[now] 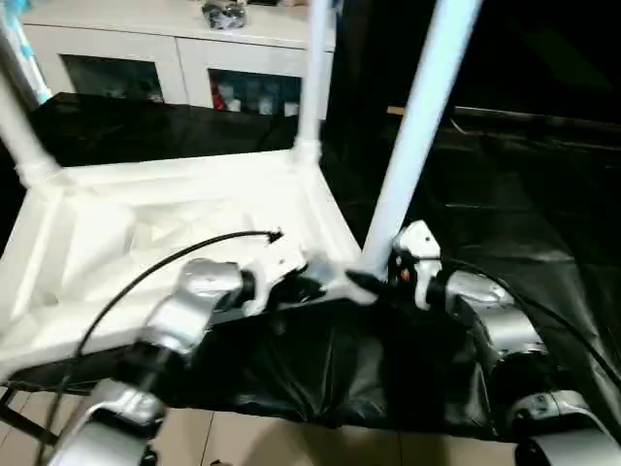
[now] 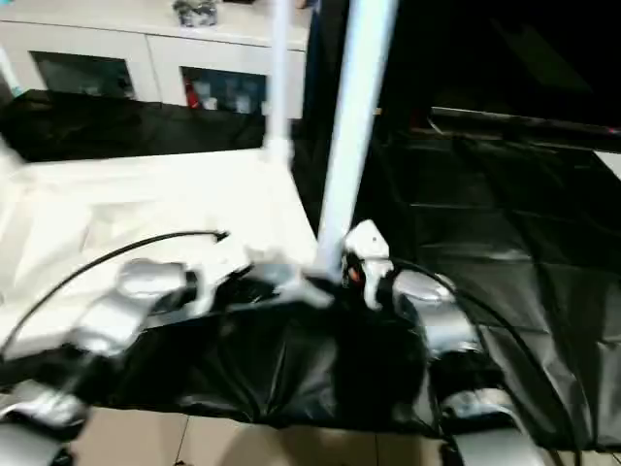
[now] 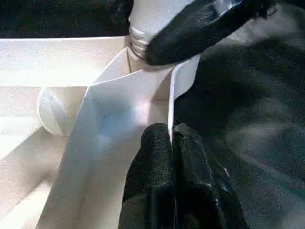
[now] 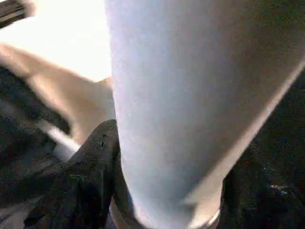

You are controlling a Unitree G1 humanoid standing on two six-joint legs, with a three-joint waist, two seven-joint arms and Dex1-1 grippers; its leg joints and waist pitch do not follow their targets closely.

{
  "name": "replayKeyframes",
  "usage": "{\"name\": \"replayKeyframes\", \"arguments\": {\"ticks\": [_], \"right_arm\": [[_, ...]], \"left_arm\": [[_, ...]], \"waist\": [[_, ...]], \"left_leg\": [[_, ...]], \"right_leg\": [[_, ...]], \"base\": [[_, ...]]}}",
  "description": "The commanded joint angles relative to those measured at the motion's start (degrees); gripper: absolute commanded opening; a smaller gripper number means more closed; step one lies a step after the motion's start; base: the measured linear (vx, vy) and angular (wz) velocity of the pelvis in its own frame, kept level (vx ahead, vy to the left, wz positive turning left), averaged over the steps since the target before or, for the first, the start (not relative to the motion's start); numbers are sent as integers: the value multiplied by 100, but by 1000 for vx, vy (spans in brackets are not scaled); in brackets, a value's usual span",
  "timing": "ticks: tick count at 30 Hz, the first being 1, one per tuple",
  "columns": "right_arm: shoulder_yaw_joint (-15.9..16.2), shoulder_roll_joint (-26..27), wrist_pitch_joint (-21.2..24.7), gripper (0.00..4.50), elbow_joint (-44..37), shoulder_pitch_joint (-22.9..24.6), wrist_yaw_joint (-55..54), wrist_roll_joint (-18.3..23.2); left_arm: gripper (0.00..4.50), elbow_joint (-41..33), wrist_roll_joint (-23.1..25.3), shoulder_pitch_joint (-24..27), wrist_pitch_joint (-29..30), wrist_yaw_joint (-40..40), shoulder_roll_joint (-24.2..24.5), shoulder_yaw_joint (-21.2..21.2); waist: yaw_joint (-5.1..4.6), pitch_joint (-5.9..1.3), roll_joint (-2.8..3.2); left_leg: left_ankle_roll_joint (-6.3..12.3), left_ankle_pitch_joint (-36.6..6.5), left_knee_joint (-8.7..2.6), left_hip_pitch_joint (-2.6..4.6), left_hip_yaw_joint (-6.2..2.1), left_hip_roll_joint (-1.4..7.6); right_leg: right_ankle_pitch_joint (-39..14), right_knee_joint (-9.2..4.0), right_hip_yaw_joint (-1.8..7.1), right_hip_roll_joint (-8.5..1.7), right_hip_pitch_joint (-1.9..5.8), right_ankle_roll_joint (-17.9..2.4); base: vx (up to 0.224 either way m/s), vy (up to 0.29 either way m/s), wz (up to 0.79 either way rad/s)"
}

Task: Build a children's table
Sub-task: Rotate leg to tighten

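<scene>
We are pinching the tabletop [image 1: 146,233] rim with our closed left gripper [image 3: 172,143], while our right gripper [image 1: 374,282] is clasping the leg [image 1: 417,126] base, forearms reaching forward.

A large work table [image 1: 505,194] draped in black cloth fills the middle and the 3 o'clock side. At 11 o'clock behind it stands a white cabinet [image 1: 184,53] with glass doors; small coloured items [image 1: 254,97] sit inside.
</scene>
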Motion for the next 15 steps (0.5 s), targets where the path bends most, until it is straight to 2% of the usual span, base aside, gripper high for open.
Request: {"name": "replayKeyframes", "arguments": {"ticks": [1,2,3,4,7,8,9,11,15], "right_arm": [[267,483,160,267,203,-49,-270,-40],[160,691,182,267,374,-184,-891,-105],[147,719,182,267,399,-204,-982,-117],[52,920,185,267,600,-378,-1559,-177],[53,1137,-49,267,678,-524,-1789,-232],[65,1148,-90,267,673,-529,-1782,-246],[79,1174,-159,337,691,-548,-1804,-275],[135,1153,-312,337,626,-507,-1615,-300],[109,895,-324,382,533,-440,-1005,-152]], "left_arm": [[0,24,13,-387,86,878,-328,235],[0,117,63,-461,142,1186,-486,272],[0,129,69,-469,148,1222,-506,275],[0,241,138,-532,133,1459,-636,273],[0,323,186,-569,21,1490,-698,222],[0,327,185,-569,8,1479,-698,218],[0,343,185,-574,-6,1484,-706,212],[0,339,193,-542,-92,1395,-675,165],[0,78,108,-342,-310,903,-457,89]], "waist": [[-53,-382,22],[-59,-403,36],[-59,-403,36],[-97,-402,40],[-122,-428,82],[-124,-443,71],[-117,-452,78],[-122,-448,83],[-131,-429,86]], "left_leg": [[85,-1447,-401,-11,67,-55],[90,-1410,-393,-14,63,-58],[90,-1410,-393,-14,63,-58],[87,-1419,-401,-35,57,-63],[90,-1356,-390,-29,60,-63],[152,-1231,-384,-54,67,-52],[176,-1179,-382,-48,69,-48],[274,-1097,-376,-59,87,-54],[324,-1204,-386,-64,83,-55]], "right_leg": [[-2757,-555,190,-198,336,-517],[-2601,-533,195,-198,348,-551],[-2601,-533,195,-198,348,-551],[-2516,-522,186,-193,356,-584],[-2186,-495,198,-191,355,-672],[-1712,-443,210,-185,381,-817],[-1536,-419,216,-184,385,-885],[-1205,-390,223,-178,410,-1062],[-1460,-422,214,-190,426,-1052]], "base": [[0,0,0],[0,0,0],[0,0,0],[0,0,0],[0,0,0],[0,0,0],[0,0,0],[0,0,0],[0,0,0]]}}
